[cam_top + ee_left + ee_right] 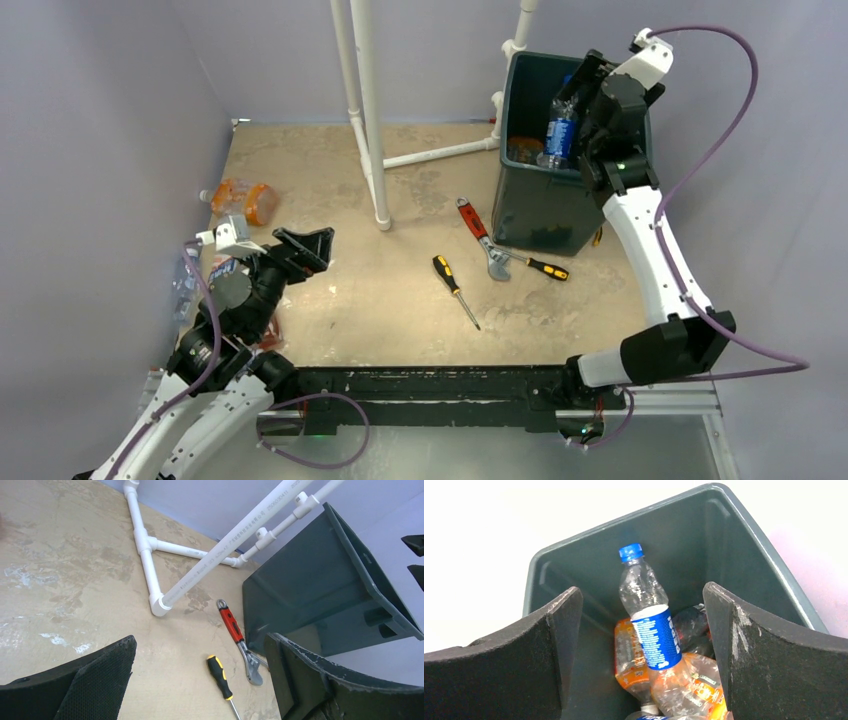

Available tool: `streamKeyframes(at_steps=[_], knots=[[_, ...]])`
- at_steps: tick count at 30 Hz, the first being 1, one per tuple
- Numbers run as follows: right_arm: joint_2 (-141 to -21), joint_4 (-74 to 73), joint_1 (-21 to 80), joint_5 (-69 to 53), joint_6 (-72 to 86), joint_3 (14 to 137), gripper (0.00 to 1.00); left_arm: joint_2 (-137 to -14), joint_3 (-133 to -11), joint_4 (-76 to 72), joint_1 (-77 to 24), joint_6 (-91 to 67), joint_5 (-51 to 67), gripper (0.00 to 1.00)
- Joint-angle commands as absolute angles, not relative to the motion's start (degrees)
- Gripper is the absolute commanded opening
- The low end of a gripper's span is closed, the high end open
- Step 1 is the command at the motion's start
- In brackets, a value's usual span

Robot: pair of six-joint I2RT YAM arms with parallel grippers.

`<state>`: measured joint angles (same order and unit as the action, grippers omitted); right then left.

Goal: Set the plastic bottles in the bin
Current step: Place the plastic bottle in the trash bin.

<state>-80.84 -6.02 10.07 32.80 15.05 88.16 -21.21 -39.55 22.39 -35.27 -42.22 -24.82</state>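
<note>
the right tool hangs over the bin, jaws spread wide and gripping nothing. a blue-labelled bottle sits loose just below and between them on a heap of other bottles, so this looks like the drop-off step. next comes fetching the orange bottles on the worktop just beyond the left tool, which is also wide and empty. only the top view shows those, and both it and the right wrist view show the heap inside the bin.
</note>
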Motion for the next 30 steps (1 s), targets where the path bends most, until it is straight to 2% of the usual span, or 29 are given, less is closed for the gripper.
streamKeyframes(at_steps=[1, 5, 8, 14, 16, 20, 23, 25, 30], knots=[[-78.3, -4.7, 9.8, 31.2, 18.1, 91.7, 0.91, -20.7, -42.0, 23.6, -35.2, -40.8, -26.7, 0.99], [-76.1, -4.4, 9.8, 29.8, 20.7, 92.0, 0.97, -19.9, -42.5, 24.9, -35.2, -41.2, -28.4, 0.99], [-71.9, -3.1, 9.8, 23.5, 23.8, 91.2, 0.99, -19.2, -43.7, 25.7, -35.2, -41.0, -29.3, 0.99], [-59.4, 6.2, 10.0, -0.9, 30.8, 82.9, 0.99, -19.7, -48.5, 29.3, -35.2, -37.5, -30.5, 0.99], [-57.1, 6.1, 10.8, -10.7, 31.4, 82.6, 0.99, -21.0, -50.6, 33.0, -35.2, -37.3, -34.8, 0.99], [-53.5, 1.4, 15.2, -20.6, 29.9, 81.5, 0.98, -24.8, -54.5, 44.6, -35.2, -42.5, -46.3, 0.99], [-51.2, -2.7, 21.3, -21.5, 27.9, 77.1, 0.98, -26.9, -55.1, 50.6, -35.2, -47.5, -51.2, 0.98], [-50.8, -3.9, 26.1, -21.1, 27.3, 73.7, 0.97, -28.3, -54.0, 49.9, -35.2, -48.3, -50.1, 0.97], [-51.0, -3.6, 43.9, -9.2, 26.2, 65.6, 0.96, -41.6, -56.3, 51.4, -35.2, -50.2, -44.8, 0.99]])
